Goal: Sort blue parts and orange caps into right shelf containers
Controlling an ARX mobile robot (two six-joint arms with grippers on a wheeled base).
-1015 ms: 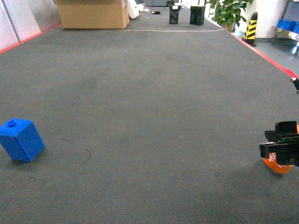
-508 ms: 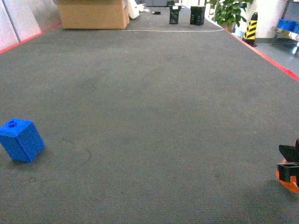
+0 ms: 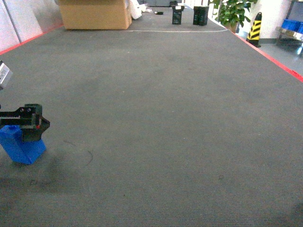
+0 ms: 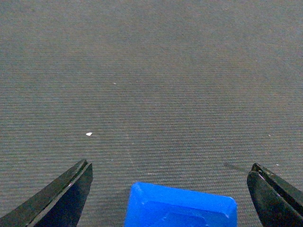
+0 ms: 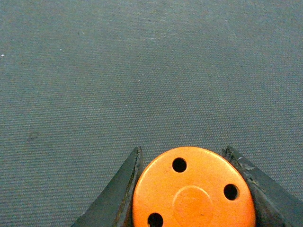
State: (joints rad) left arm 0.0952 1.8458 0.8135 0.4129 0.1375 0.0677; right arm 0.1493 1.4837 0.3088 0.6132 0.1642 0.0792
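A bright-blue part (image 3: pixel 19 149) sits on the dark mat at the left; only its near end (image 4: pixel 181 208) shows at the bottom of the left wrist view. My left gripper (image 3: pixel 29 126) hangs over it, open (image 4: pixel 170 166), a finger wide on each side and neither touching it. In the right wrist view an orange cap (image 5: pixel 194 191) with small holes in its flat top is squeezed between the two fingers of my right gripper (image 5: pixel 182 150). That gripper is outside the head view. Blue containers (image 3: pixel 289 23) stand on the steel shelf (image 3: pixel 285 32) far back on the right.
A brown cardboard box (image 3: pixel 94 14) stands at the far left back. Two black objects (image 3: pixel 199 15) are at the far centre. Near the far right corner are a plant (image 3: pixel 232 12) and a yellow-black bollard (image 3: pixel 254 27). A red line (image 3: pixel 279 61) runs along the right edge.
My right gripper with the orange cap slid out of the head view at the lower right. My left gripper came in from the left and now hangs over the blue part.
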